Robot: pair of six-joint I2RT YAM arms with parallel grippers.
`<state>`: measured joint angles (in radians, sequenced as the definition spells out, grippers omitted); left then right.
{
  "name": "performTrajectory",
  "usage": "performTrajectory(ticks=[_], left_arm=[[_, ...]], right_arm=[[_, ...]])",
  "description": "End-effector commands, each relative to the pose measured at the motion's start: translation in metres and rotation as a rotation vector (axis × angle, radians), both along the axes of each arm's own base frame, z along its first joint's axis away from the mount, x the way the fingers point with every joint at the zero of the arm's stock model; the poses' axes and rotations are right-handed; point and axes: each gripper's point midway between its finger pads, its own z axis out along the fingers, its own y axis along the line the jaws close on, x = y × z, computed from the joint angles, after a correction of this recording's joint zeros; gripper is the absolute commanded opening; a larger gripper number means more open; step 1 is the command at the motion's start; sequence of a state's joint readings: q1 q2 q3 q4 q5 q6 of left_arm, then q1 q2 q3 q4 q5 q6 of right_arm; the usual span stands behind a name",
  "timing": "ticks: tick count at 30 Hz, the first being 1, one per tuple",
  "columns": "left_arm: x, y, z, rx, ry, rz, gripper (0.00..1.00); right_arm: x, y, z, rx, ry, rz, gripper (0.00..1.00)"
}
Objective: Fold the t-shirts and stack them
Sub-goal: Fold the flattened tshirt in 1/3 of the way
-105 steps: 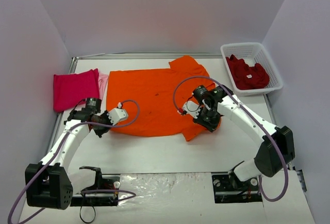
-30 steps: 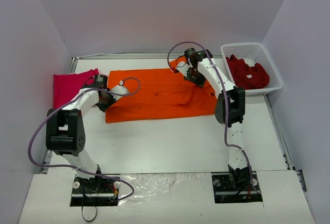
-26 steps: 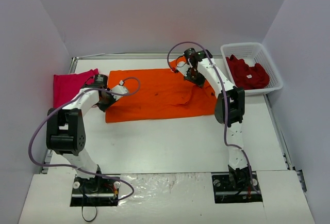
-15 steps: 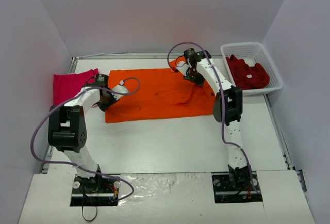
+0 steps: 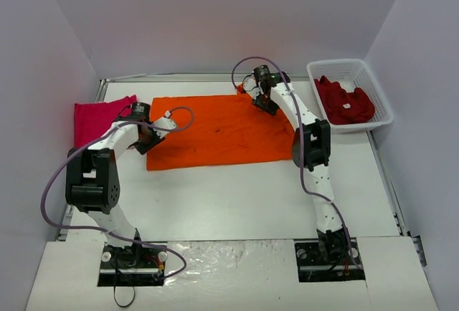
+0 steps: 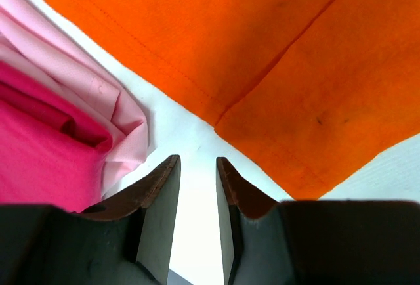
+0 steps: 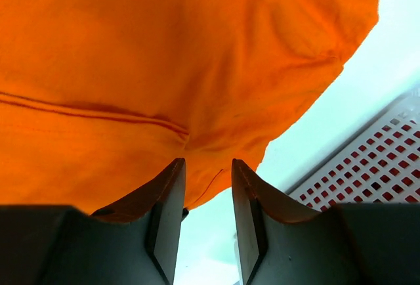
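At your far left, the folded magenta-pink cloth t-shirt (image 5: 100, 121) lies on the white table (image 5: 229, 196), with a pale pink cloth t-shirt (image 6: 105, 94) showing along its edge. Your left gripper (image 6: 197, 160) hangs just beside them, at the left edge of the bright orange cloth t-shirt (image 5: 215, 130). Its fingers are a narrow gap apart over bare table and grip nothing. The orange shirt lies folded into a wide band mid-table. Your right gripper (image 7: 209, 163) sits at its far right corner, fingers slightly parted over the cloth. Far right, the white plastic lattice basket (image 5: 362, 125) holds crumpled dark red cloth t-shirts (image 5: 346, 102).
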<state>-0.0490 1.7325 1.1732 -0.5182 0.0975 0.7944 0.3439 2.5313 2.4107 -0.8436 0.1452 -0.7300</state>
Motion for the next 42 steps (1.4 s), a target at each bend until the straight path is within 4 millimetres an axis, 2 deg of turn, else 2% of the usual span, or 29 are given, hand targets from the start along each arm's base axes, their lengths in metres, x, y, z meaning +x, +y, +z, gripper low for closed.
performTrajectory(ticks=[1,4,5,6,7,8,9,10,11,12,15,16,17,18,19,20,21,22,23,24,25,30,35,40,42], left_arm=[[0.002,0.009,0.029,0.017,-0.08,0.037,0.28],[0.0,0.01,0.034,0.012,-0.093,0.05,0.28],[0.0,0.01,0.036,0.002,-0.097,0.06,0.28],[0.0,0.009,0.041,-0.006,-0.111,0.063,0.28],[0.0,0.008,0.043,-0.015,-0.115,0.069,0.28],[0.001,0.007,0.049,-0.026,-0.126,0.073,0.28],[0.001,0.002,0.058,-0.056,-0.146,0.066,0.28],[-0.001,-0.001,0.062,-0.067,-0.148,0.061,0.28],[-0.003,-0.004,0.067,-0.08,-0.155,0.052,0.28],[-0.006,-0.007,0.076,-0.093,-0.176,0.042,0.28],[-0.015,-0.013,0.084,-0.116,-0.193,0.026,0.29],[-0.02,-0.016,0.082,-0.123,-0.184,0.02,0.29],[-0.023,-0.018,0.085,-0.128,-0.195,0.018,0.29],[-0.026,-0.02,0.083,-0.134,-0.196,0.019,0.29],[-0.03,-0.022,0.077,-0.146,-0.191,0.03,0.28],[-0.032,-0.023,0.077,-0.154,-0.197,0.04,0.27],[-0.036,-0.026,0.072,-0.173,-0.181,0.058,0.25],[-0.039,-0.029,0.069,-0.191,-0.167,0.055,0.19],[-0.04,-0.031,0.065,-0.197,-0.155,0.057,0.13],[-0.042,-0.032,0.062,-0.202,-0.146,0.066,0.07],[-0.045,-0.033,0.056,-0.208,-0.131,0.066,0.03],[-0.046,-0.039,0.045,-0.228,-0.113,0.059,0.02],[-0.039,-0.043,0.036,-0.225,-0.102,0.065,0.02],[-0.029,-0.044,0.032,-0.205,-0.119,0.081,0.02],[-0.025,-0.044,0.032,-0.198,-0.132,0.084,0.02]], right_arm=[[0.012,-0.007,0.018,0.02,-0.07,-0.054,0.31],[0.005,-0.009,0.035,0.049,-0.084,-0.069,0.31],[-0.004,-0.012,0.029,0.044,-0.055,-0.071,0.31],[-0.006,-0.014,0.044,0.061,-0.082,-0.076,0.33],[-0.009,-0.017,0.049,0.072,-0.086,-0.091,0.33],[-0.017,-0.021,0.045,0.073,-0.064,-0.099,0.35],[-0.02,-0.024,0.06,0.09,-0.088,-0.105,0.36],[-0.024,-0.029,0.064,0.105,-0.088,-0.117,0.38],[-0.035,-0.034,0.057,0.104,-0.056,-0.129,0.41],[-0.041,-0.037,0.072,0.116,-0.075,-0.132,0.42],[-0.064,-0.048,0.08,0.152,-0.065,-0.156,0.42],[-0.068,-0.051,0.081,0.179,-0.059,-0.166,0.4],[-0.075,-0.053,0.092,0.201,-0.077,-0.176,0.38],[-0.084,-0.057,0.084,0.201,-0.051,-0.186,0.35],[-0.09,-0.056,0.083,0.225,-0.038,-0.183,0.23],[-0.095,-0.056,0.09,0.256,-0.043,-0.183,0.14],[-0.106,-0.058,0.08,0.254,-0.01,-0.187,0.04],[-0.112,-0.058,0.079,0.257,0.001,-0.185,0.0],[-0.118,-0.057,0.081,0.269,0.004,-0.178,0.0],[-0.13,-0.057,0.07,0.265,0.044,-0.173,0.0],[-0.136,-0.057,0.067,0.267,0.059,-0.169,0.0],[-0.166,-0.057,0.048,0.278,0.141,-0.159,0.0],[-0.186,-0.057,0.013,0.272,0.25,-0.169,0.0],[-0.189,-0.059,-0.011,0.263,0.3,-0.189,0.0],[-0.187,-0.059,-0.013,0.263,0.305,-0.191,0.0]])
